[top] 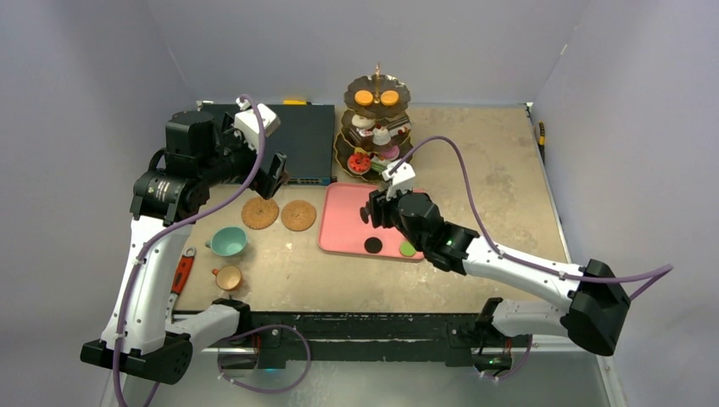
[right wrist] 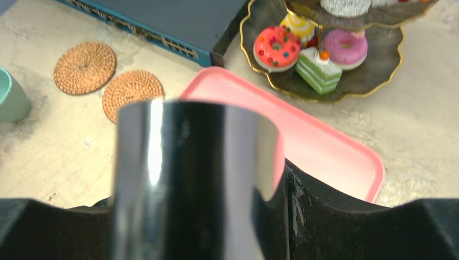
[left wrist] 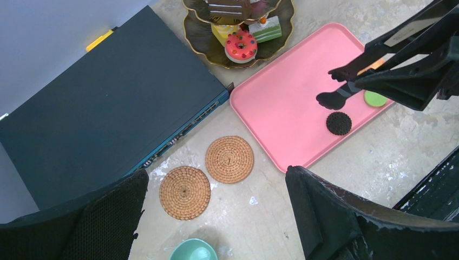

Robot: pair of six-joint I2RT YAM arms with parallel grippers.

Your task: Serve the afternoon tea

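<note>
The dark three-tier stand [top: 377, 127] with toy cakes stands at the back; its bottom tier holds a red donut [right wrist: 276, 47], a green cake slice [right wrist: 317, 69] and a pink donut [right wrist: 345, 49]. A black macaron [top: 372, 245] and a green macaron [top: 408, 249] lie on the pink tray [top: 348, 225]. My right gripper [top: 373, 208] holds the black tongs [left wrist: 352, 81] above the tray. My left gripper [top: 271, 178] is open and empty, high above two woven coasters [left wrist: 185, 192] [left wrist: 229, 158]. The teal cup [top: 229, 242] and the tan cup [top: 227, 277] stand at front left.
A dark blue flat box [top: 301, 140] lies at the back left, against the stand and the tray corner. A red-handled tool [top: 182, 271] lies at the left table edge beside the cups. Grey walls close in the table on three sides.
</note>
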